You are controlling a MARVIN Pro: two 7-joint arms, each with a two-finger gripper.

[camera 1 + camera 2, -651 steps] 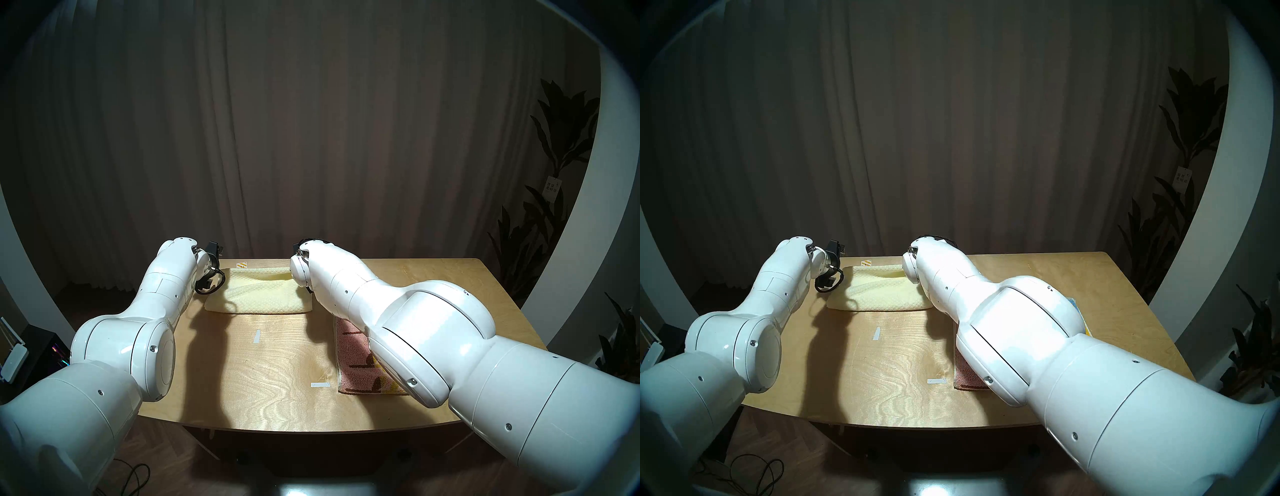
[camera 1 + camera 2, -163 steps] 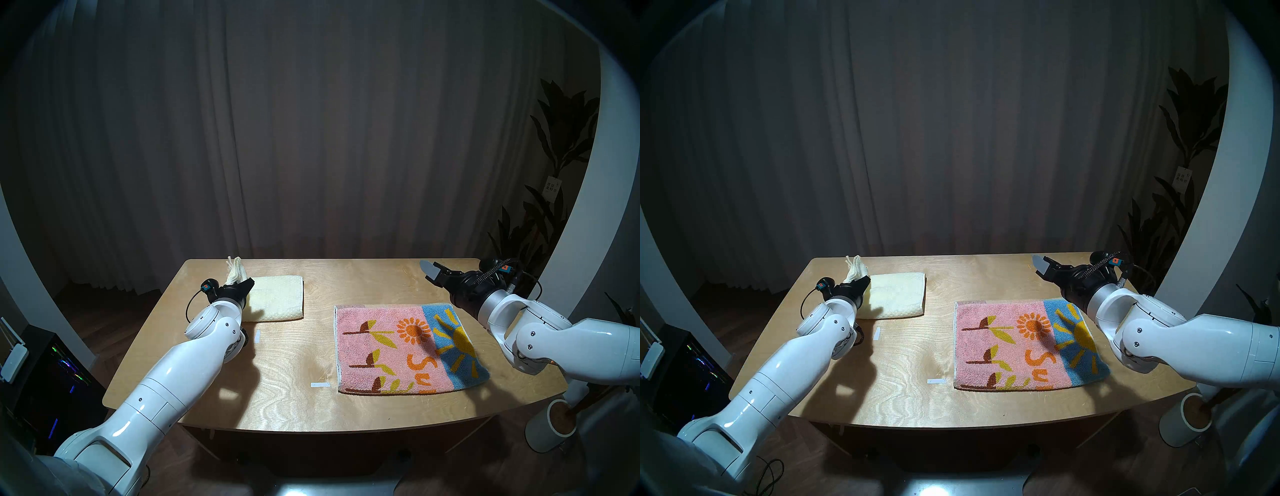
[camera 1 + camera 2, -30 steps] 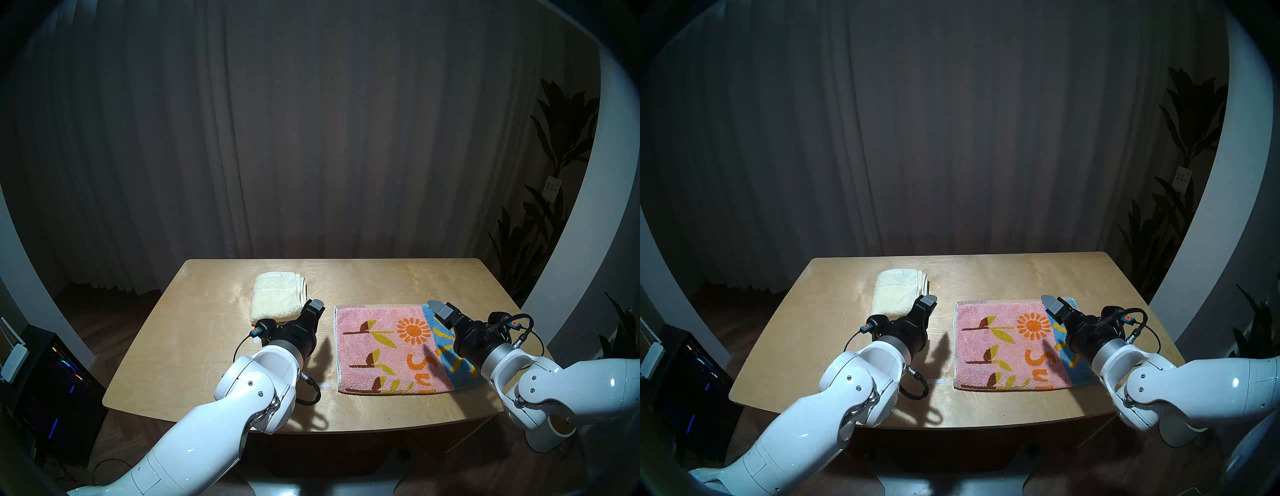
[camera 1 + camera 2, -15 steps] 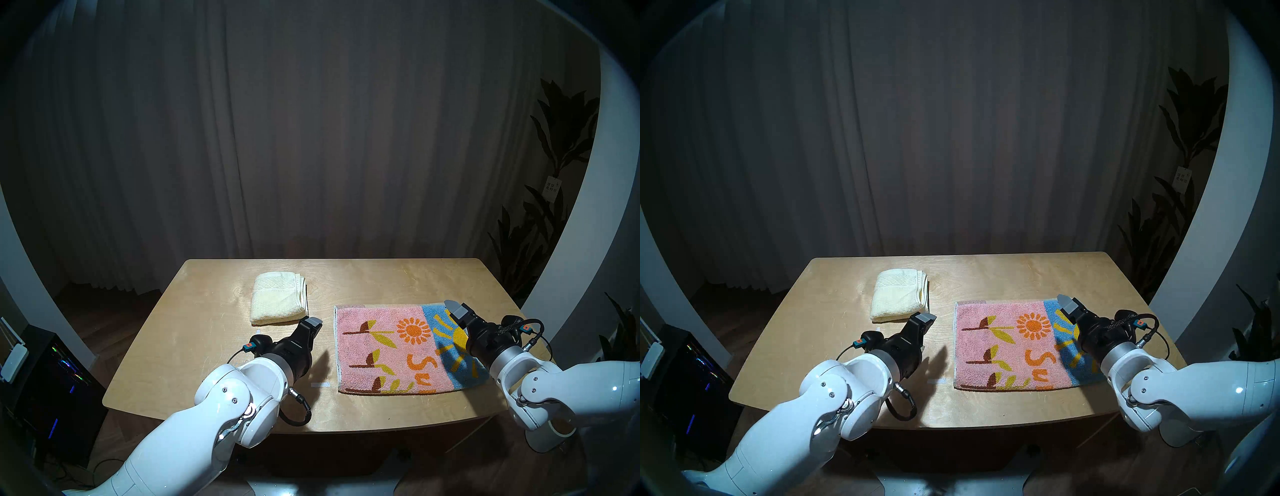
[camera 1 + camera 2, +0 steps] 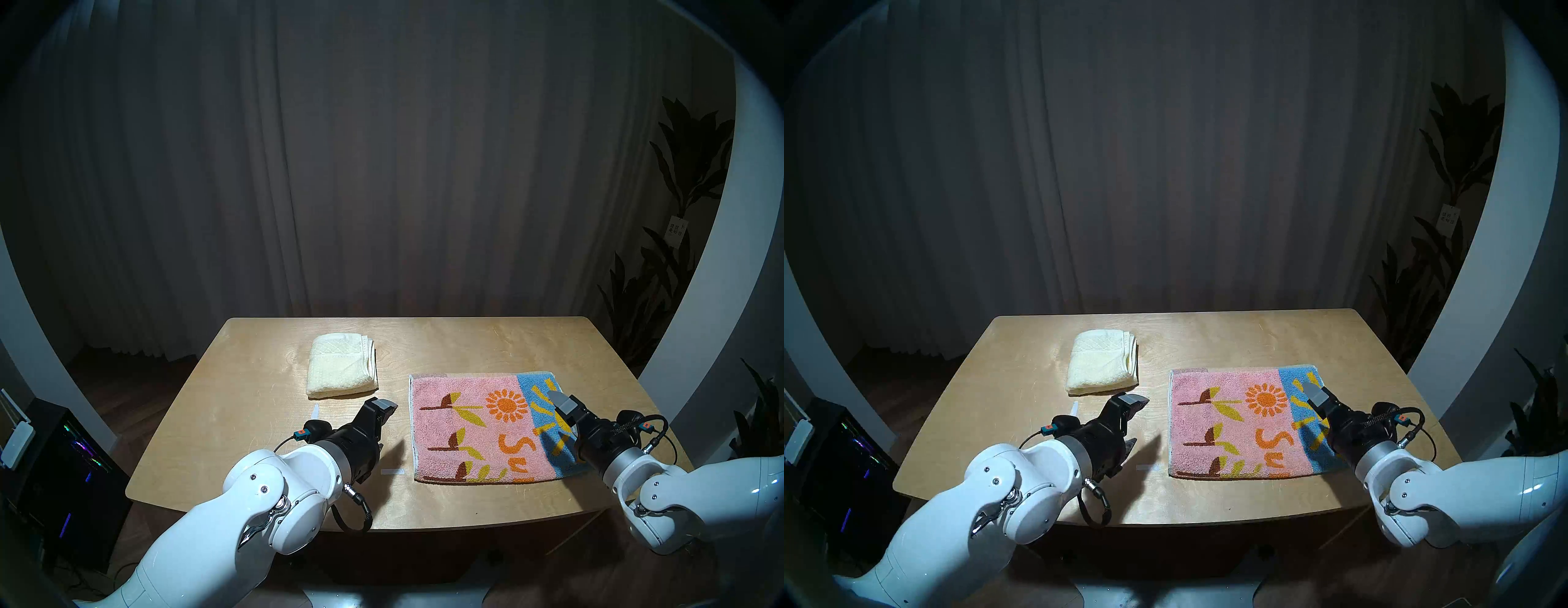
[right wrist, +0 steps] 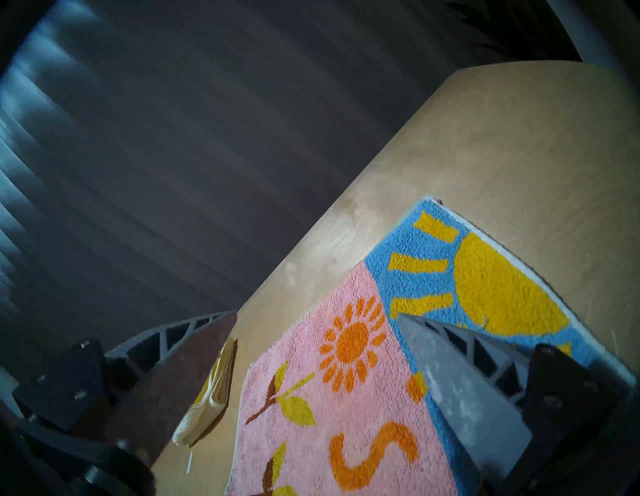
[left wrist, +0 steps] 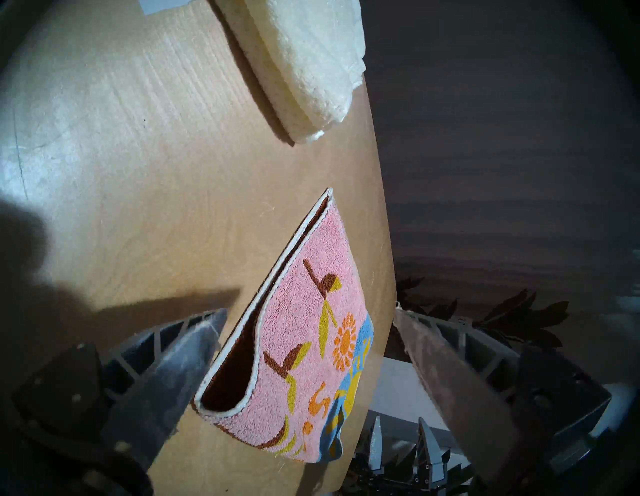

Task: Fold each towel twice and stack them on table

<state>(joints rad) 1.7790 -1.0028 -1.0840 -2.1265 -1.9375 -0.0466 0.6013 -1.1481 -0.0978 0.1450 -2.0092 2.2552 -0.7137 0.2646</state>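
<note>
A cream-yellow towel [image 5: 341, 365] [image 5: 1102, 363] lies folded small on the far left part of the plywood table [image 5: 254, 424]. The pink and blue towel [image 5: 488, 429] [image 5: 1242, 424] lies flat at the right, and its left edge [image 7: 263, 318] shows two layers. My left gripper [image 5: 382, 424] [image 7: 310, 311] hovers open and empty just left of that edge. My right gripper [image 5: 564, 418] [image 6: 317, 314] hangs open and empty above the blue sun end [image 6: 485, 284].
White tape marks [image 5: 392, 471] [image 5: 315, 411] lie on the table near the left gripper. A dark computer tower [image 5: 63, 467] stands on the floor at the left. Plants [image 5: 679, 254] and a white arch rise at the right, and a curtain hangs behind.
Both arms have drawn back toward the table's near edge. The left gripper left the cream towel's side and the right slid nearer over the blue end. Both stayed open.
</note>
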